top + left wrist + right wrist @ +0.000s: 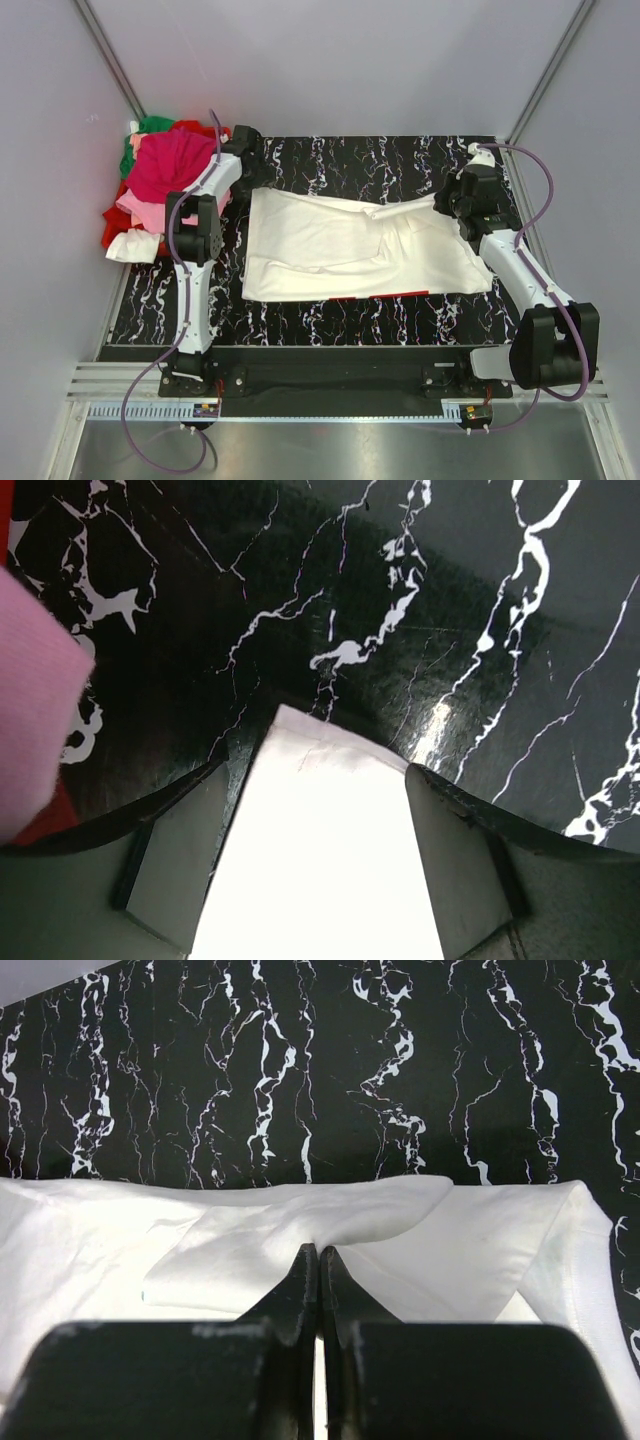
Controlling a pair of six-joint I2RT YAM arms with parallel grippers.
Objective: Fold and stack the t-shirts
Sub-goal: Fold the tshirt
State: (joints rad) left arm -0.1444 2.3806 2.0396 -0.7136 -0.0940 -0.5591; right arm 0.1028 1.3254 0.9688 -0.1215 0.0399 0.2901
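A large white t-shirt (350, 245) lies partly folded across the black marbled table (330, 160). My left gripper (250, 172) is at its far left corner. In the left wrist view that gripper (315, 780) is open, its pads wide apart with the shirt's corner (320, 860) lying between them. My right gripper (447, 206) is at the shirt's far right part. It is shut (318, 1252) on a raised fold of the white cloth (330, 1215). More t-shirts, magenta (170, 165), pink (145, 210), green (150, 128) and white (135, 245), lie heaped on the table at its left edge.
Something red (108, 228) shows under the heap at the left. A thin red strip (400, 296) peeks out along the shirt's near edge. Pink cloth (35, 730) fills the left side of the left wrist view. Grey walls close in the table on three sides.
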